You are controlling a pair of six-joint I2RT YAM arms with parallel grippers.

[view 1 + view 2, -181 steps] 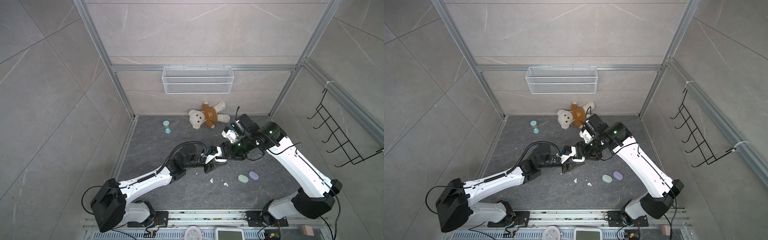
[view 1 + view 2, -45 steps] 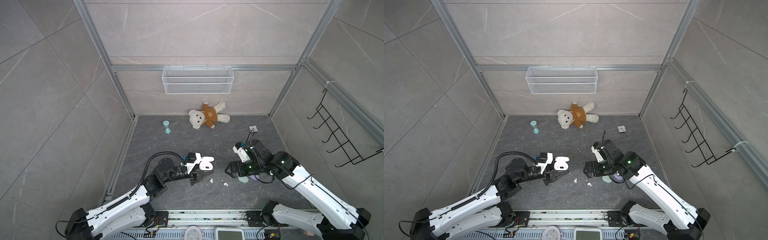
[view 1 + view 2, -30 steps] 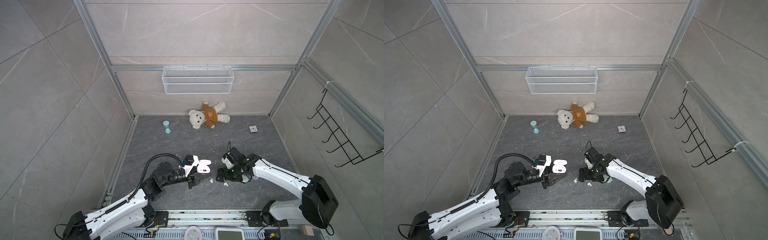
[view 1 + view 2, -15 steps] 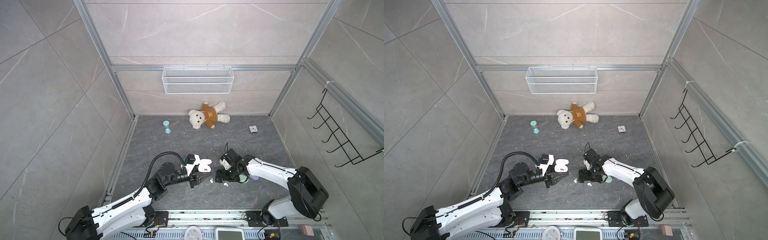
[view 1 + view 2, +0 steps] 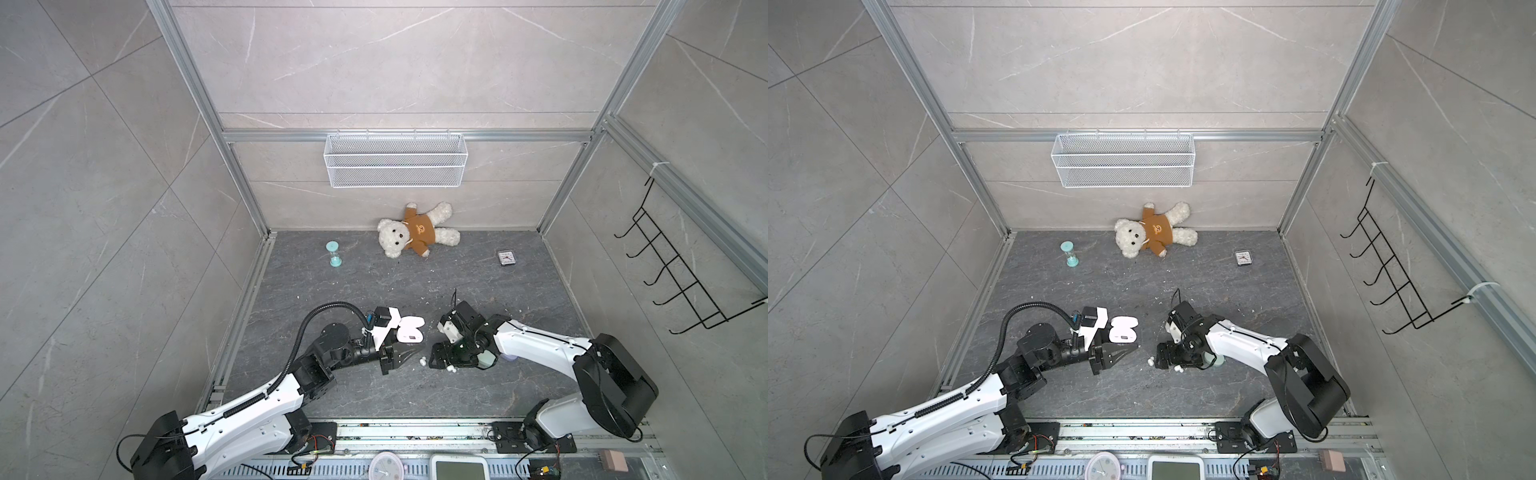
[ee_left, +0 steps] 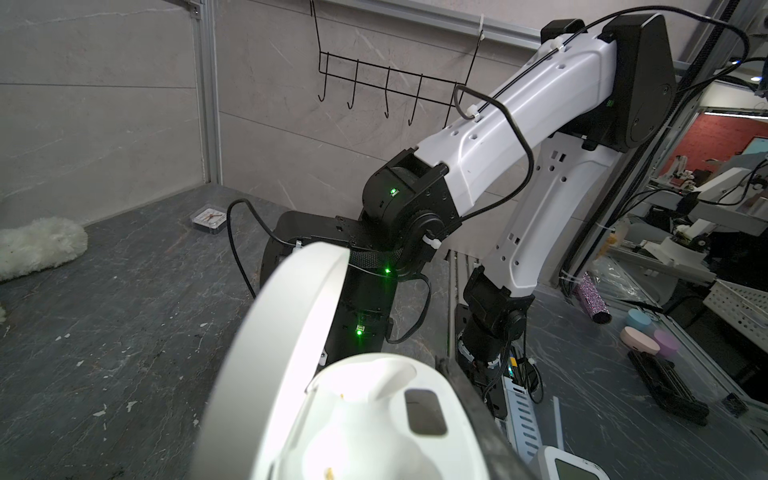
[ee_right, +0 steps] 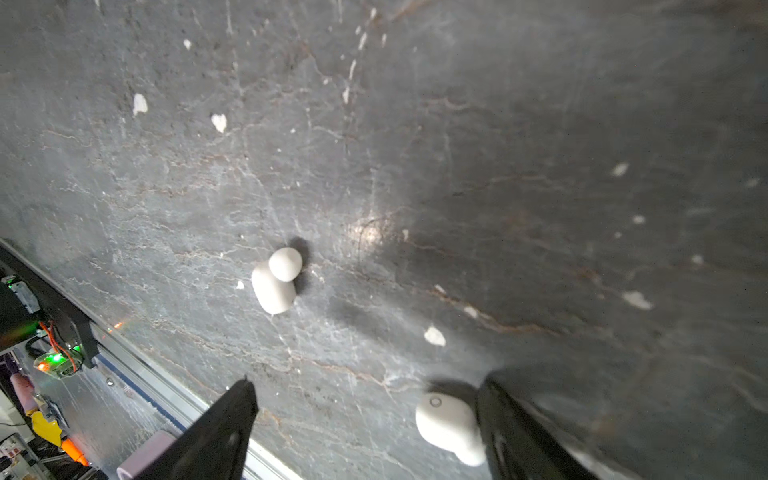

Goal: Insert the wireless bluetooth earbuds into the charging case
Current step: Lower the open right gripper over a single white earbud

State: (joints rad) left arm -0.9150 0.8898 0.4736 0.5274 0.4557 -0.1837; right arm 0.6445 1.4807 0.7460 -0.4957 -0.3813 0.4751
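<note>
Right gripper (image 7: 365,386): jaws wide, gripping nothing, tips low over the slate surface (image 7: 540,145). One white earbud (image 7: 446,426) lies between them, against one finger. The second white earbud (image 7: 276,280) sits just beyond the tips. Both are near the middle of the front edge.

Left gripper (image 5: 413,351): clamped on the open white charging case (image 5: 409,332), nearby.

Mint-green case (image 5: 485,360): half hidden under the right arm.

Open surface runs toward the back wall.

I pulled the left gripper (image 5: 1129,350), charging case (image 5: 1123,328) clamped in it, back from the middle of the floor (image 5: 374,291) toward its front edge. Right gripper (image 7: 365,384) came down from there too; jaws apart, low by the front edge, one white earbud (image 7: 446,424) touching a finger (image 7: 511,424).
</note>
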